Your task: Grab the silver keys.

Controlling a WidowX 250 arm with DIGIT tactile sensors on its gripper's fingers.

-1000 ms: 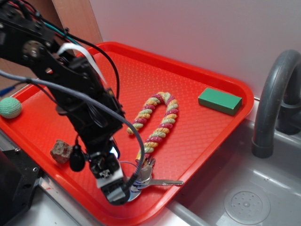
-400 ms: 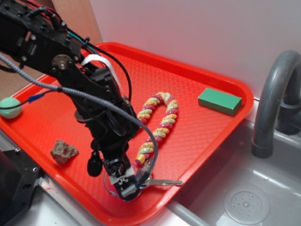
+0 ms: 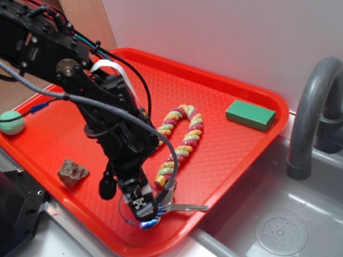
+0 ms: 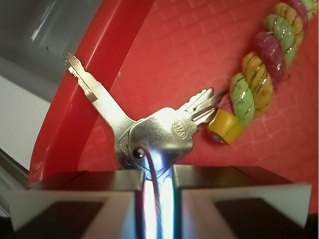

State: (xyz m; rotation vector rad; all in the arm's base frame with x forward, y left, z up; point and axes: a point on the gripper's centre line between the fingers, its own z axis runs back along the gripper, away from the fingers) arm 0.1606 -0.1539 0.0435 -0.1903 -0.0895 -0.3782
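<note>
Fingers [image 4: 158, 199] nearly clenched, pinching the wire ring of silver keys [image 4: 149, 132]; keys lie on red tray [image 4: 199, 50], touching twisted rope [image 4: 254, 79]. Green block [image 3: 250, 114] well apart.

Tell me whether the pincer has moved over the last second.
Yes. The pincer moved down a little and now sits at the keys.

Silver keys [image 4: 149, 132], red waffle-textured tray [image 4: 209, 50]

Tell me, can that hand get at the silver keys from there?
Probably yes: the hand is already down at the silver keys, its fingers nearly closed around the ring wire, with nothing between them.
</note>
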